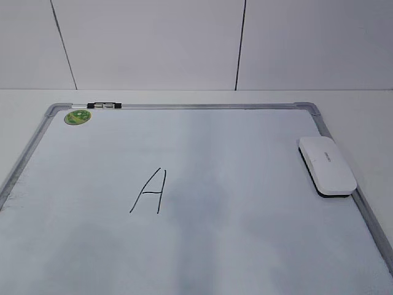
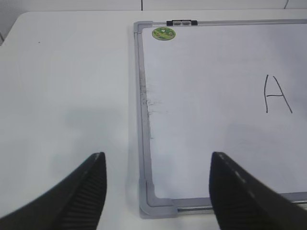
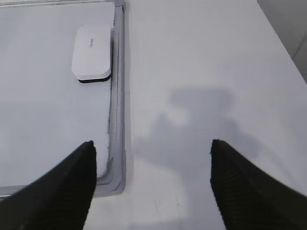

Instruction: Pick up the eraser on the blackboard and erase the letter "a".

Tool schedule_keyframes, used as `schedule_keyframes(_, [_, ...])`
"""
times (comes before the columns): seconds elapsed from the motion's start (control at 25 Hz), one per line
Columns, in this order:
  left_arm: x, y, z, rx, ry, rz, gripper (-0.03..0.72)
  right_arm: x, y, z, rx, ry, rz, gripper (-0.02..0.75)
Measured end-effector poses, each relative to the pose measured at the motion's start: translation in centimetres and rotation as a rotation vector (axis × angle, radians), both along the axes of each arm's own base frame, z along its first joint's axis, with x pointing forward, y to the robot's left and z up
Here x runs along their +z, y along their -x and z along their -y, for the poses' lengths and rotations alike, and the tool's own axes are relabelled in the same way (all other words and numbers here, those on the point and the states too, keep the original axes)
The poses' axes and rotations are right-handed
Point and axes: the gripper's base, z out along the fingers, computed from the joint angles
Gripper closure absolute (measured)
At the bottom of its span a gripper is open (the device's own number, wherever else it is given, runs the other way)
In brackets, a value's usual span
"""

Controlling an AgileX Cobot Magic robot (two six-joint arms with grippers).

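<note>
The white eraser (image 1: pixel 327 166) lies flat on the blackboard (image 1: pixel 245 184) against its right frame, dark underside down; it also shows in the right wrist view (image 3: pixel 92 51). The only writing I see is a tall angular capital "A" (image 1: pixel 149 192), left of the board's middle, also in the left wrist view (image 2: pixel 277 94). No lowercase "a" shows in any view. My left gripper (image 2: pixel 158 155) is open and empty above the board's near left corner. My right gripper (image 3: pixel 152 143) is open and empty above the near right corner. Neither gripper shows in the exterior view.
A round green sticker (image 1: pixel 78 116) sits in the board's far left corner. A small black-and-silver clip (image 1: pixel 103 106) sits on the far frame beside it. The board lies on a white table (image 3: pixel 201 72). A white panelled wall stands behind.
</note>
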Motion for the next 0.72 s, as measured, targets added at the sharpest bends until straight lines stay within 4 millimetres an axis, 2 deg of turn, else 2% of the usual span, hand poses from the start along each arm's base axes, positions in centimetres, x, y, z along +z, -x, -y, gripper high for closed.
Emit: schedule_keyframes(0.72, [0.00, -0.01, 0.02, 0.022, 0.000, 0.000, 0.191, 0.00, 0.02, -0.03, -0.030, 0.000, 0.000, 0.146])
